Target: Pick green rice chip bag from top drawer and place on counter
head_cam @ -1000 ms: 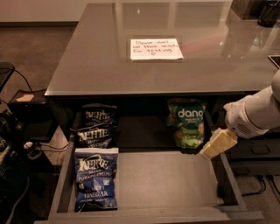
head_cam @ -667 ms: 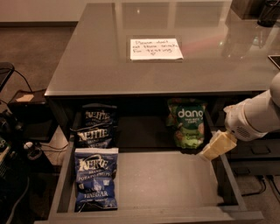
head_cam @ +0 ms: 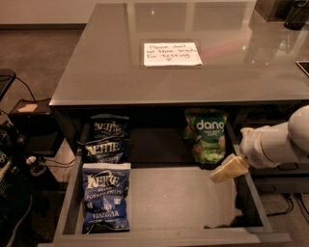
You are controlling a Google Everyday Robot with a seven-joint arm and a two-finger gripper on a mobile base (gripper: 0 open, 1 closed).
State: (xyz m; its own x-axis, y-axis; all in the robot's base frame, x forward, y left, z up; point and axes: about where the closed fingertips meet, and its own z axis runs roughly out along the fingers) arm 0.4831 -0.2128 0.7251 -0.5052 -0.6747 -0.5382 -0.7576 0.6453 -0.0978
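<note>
The green rice chip bag [head_cam: 207, 137], with white "dang" lettering, stands at the back right of the open top drawer [head_cam: 174, 202], partly under the counter's edge. The gripper [head_cam: 228, 170] on the white arm comes in from the right. Its pale fingers sit over the drawer's right side, just below and right of the bag, apart from it. The grey counter [head_cam: 106, 72] stretches behind, with a white handwritten note [head_cam: 171, 53] on it.
Three dark blue Kettle bags lie on the drawer's left side: two at the back [head_cam: 107, 140] and one in front [head_cam: 105, 195]. Cables and dark equipment [head_cam: 14, 159] crowd the floor at left. Dark objects [head_cam: 294, 12] stand at the counter's far right corner.
</note>
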